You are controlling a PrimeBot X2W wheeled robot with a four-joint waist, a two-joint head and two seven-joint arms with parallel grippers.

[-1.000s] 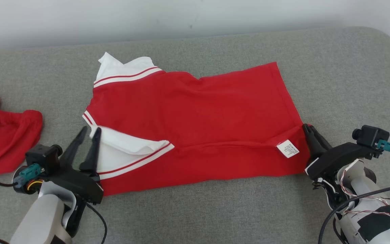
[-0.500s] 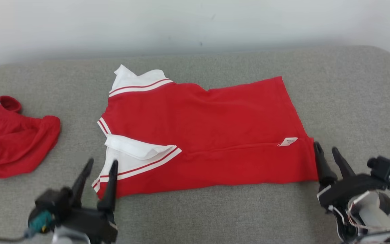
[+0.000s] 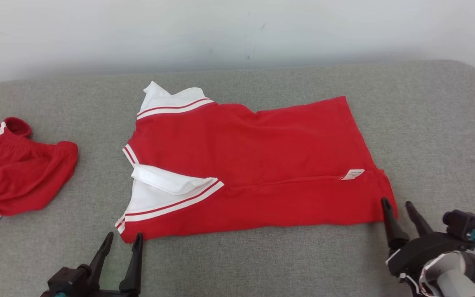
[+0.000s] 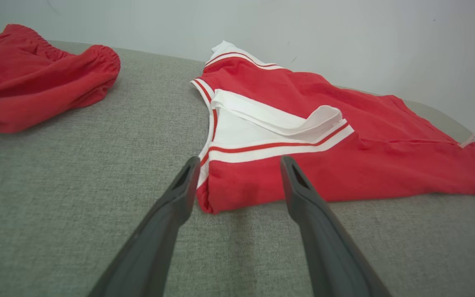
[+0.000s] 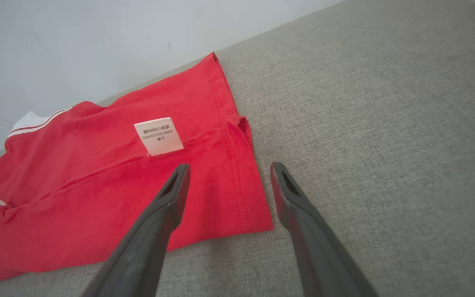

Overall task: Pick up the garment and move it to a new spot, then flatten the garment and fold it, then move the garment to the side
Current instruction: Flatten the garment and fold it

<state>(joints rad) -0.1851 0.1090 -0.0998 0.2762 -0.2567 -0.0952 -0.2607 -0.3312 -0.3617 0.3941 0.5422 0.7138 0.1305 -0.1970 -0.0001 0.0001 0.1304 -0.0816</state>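
Left gripper (image 3: pixel 124 236) and right gripper (image 3: pixel 396 203) both stand spread and empty, dark tapered fingers at the near corners of the red shirt (image 3: pixel 254 165). It lies folded lengthwise on the grey woven cushion (image 3: pixel 262 255) (white striped trim at one end, a label (image 3: pixel 353 174) with unreadable print at the other). Bare cushion runs along its near edge; another red garment (image 3: pixel 19 173) lies well apart, cut off at the left.

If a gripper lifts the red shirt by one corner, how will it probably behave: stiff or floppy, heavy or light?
Probably floppy: the red shirt lies folded with soft creases on the grey cushion. Likely light, as the cloth looks thin. Its loose white sleeve may flop open when lifted.
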